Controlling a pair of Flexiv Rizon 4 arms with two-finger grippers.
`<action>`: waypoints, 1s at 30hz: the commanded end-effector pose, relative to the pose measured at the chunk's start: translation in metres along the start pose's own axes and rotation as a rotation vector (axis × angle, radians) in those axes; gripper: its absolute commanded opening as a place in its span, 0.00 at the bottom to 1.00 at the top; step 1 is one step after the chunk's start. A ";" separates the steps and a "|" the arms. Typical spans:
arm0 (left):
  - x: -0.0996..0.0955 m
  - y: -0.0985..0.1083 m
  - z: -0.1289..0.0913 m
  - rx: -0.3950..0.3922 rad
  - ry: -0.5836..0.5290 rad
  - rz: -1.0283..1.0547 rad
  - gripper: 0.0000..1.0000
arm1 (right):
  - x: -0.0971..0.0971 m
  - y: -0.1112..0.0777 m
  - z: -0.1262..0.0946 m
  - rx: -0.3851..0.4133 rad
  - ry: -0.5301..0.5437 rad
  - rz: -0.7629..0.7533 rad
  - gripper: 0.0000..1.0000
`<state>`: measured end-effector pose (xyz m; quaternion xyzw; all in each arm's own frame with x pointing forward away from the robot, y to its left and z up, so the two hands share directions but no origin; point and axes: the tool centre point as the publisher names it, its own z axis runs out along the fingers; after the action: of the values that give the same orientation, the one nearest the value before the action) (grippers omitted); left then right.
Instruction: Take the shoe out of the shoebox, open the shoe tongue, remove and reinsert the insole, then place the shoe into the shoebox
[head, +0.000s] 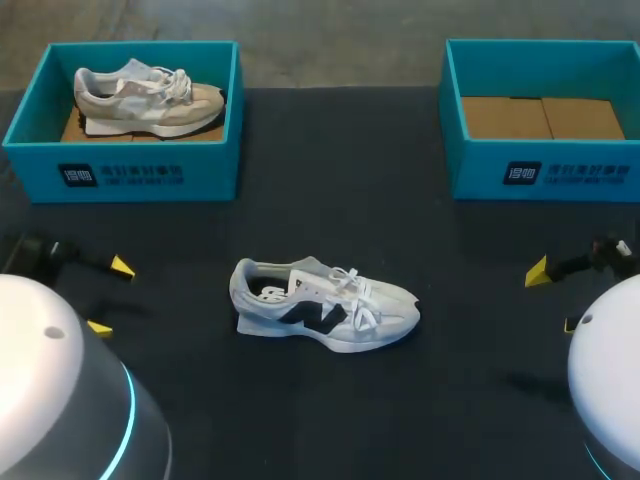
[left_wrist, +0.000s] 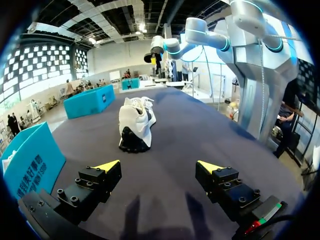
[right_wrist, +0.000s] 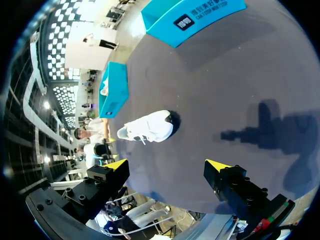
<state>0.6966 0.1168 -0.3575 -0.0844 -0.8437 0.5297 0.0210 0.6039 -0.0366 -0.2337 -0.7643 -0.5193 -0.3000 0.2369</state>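
Shoe (head: 325, 305), white, rests on its sole mid-desk, toe toward the right edge. It is between the left gripper (left_wrist: 159, 166) and right gripper (right_wrist: 167, 165), both spread open near the desk's side edges. A shoebox (head: 545, 170) sits at the far right corner.

White sneaker (head: 325, 305) is rocking a black side logo, the other sneaker (head: 148, 98) is looking beige-grey, left shoebox (head: 215, 170) and right shoebox (head: 470, 170) are both showing teal over brown cardboard floors, table (head: 330, 200) is reading charcoal, left gripper (left_wrist: 159, 166) and right gripper (right_wrist: 167, 165) are flashing yellow tips
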 end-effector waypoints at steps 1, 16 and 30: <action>0.003 0.010 0.002 0.053 -0.003 -0.010 1.00 | 0.000 -0.011 -0.007 -0.016 -0.001 0.001 1.00; -0.008 0.015 0.013 0.165 -0.012 -0.073 1.00 | 0.000 -0.011 -0.007 -0.016 -0.001 0.001 1.00; -0.015 0.007 0.013 0.116 0.094 -0.001 1.00 | 0.000 -0.011 -0.007 -0.016 -0.001 0.001 1.00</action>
<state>0.7048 0.1056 -0.3765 -0.1015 -0.8052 0.5817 0.0554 0.6039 -0.0365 -0.2336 -0.7643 -0.5194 -0.3000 0.2369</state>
